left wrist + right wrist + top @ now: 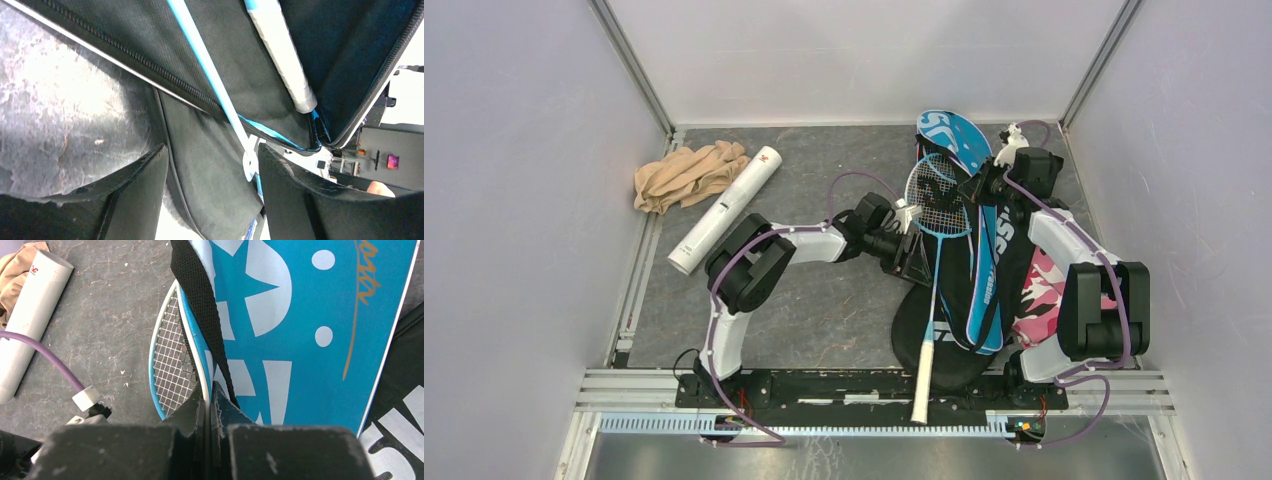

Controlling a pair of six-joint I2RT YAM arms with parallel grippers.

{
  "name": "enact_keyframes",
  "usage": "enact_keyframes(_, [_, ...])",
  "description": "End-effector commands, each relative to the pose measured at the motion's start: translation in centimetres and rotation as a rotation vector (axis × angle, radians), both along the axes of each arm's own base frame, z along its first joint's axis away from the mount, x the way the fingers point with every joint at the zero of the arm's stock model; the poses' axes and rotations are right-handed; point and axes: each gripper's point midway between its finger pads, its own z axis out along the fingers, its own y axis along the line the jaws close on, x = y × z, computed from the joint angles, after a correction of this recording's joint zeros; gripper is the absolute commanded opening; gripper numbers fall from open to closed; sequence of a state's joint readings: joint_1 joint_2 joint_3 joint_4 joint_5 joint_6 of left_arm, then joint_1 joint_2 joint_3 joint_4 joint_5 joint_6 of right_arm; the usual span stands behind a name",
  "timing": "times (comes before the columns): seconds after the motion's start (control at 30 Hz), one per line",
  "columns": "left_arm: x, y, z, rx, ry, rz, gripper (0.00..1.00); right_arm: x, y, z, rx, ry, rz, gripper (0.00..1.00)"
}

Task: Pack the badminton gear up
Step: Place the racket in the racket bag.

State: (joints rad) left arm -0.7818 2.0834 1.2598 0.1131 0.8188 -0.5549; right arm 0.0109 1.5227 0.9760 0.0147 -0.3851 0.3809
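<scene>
A blue-framed racket (936, 200) lies with its head part-way under the blue "SPORT" cover (959, 140) and its white handle toward the near edge. My right gripper (977, 185) is shut on that blue cover's (310, 315) white-trimmed edge, lifting it over the racket head (172, 360); the right gripper (209, 385) pinches the rim tightly. My left gripper (916, 262) is open at the black cover (909, 330). In the left wrist view a fold of black cover (350, 45) fabric lies loose between the left gripper's (212, 150) spread fingers, with the white handle (282, 60) beyond.
The long white tube (724, 210) lies diagonally at the back left beside a tan cloth bundle (684, 175). A pink-and-white patterned item (1039, 290) sits under the right arm. Grey walls close in on three sides.
</scene>
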Motion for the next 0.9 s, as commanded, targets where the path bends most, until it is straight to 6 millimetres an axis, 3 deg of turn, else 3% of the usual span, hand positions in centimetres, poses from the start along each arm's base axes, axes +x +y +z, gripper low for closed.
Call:
enact_keyframes(0.0, [0.0, 0.2, 4.2, -0.076, -0.146, 0.004, 0.72, 1.8, 0.2, 3.5, 0.024, -0.120, 0.010, 0.00])
enact_keyframes(0.1, [0.2, 0.8, 4.9, -0.071, -0.230, 0.021, 0.73, 1.8, 0.2, 3.5, 0.024, -0.119, 0.010, 0.00])
enact_keyframes(0.23, [-1.7, 0.5, 4.8, -0.073, -0.245, -0.030, 0.74, 1.7, 0.1, 3.4, 0.022, -0.121, 0.007, 0.00])
enact_keyframes(0.43, [-4.7, 0.1, 2.7, -0.052, -0.182, -0.095, 0.71, 1.5, 0.1, 3.9, 0.020, -0.133, 0.006, 0.00])
enact_keyframes(0.87, [-6.5, -2.0, -0.4, -0.042, -0.152, -0.134, 0.64, 0.9, 0.0, 3.7, 0.012, -0.135, 0.003, 0.00])
